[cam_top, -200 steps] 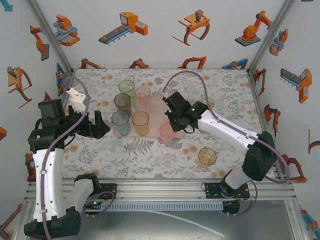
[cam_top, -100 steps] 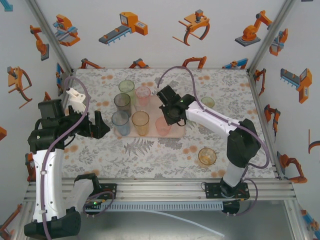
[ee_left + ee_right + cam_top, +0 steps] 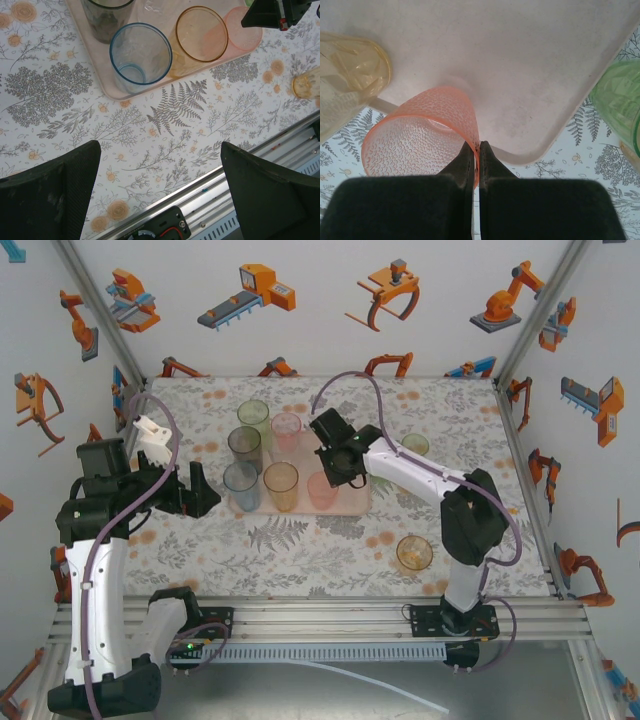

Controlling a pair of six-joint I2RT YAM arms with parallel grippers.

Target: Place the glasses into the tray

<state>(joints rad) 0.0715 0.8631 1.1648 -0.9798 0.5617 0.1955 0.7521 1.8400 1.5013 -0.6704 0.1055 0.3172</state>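
Over the near part of the pale pink tray (image 3: 358, 502), my right gripper (image 3: 334, 472) is shut on the wall of a dimpled pink-orange glass (image 3: 322, 490). The wrist view shows the fingertips (image 3: 478, 148) pinching that glass (image 3: 420, 142) at its rim, its base by the tray (image 3: 530, 75) edge. On the tray stand green (image 3: 253, 415), pink (image 3: 286, 427), grey (image 3: 244, 445), blue (image 3: 240, 483) and orange (image 3: 280, 483) glasses. My left gripper (image 3: 200, 490) hangs open left of the tray, nothing between its fingers (image 3: 50, 195).
An amber glass (image 3: 413, 553) stands alone on the floral table near the front right. A green glass (image 3: 414, 445) stands just right of the tray, behind the right arm. The aluminium rail (image 3: 320, 618) runs along the near edge.
The right gripper carried the pink-orange glass left and back, from over the tray's near right part to the front row beside the orange glass. The left arm stayed still.
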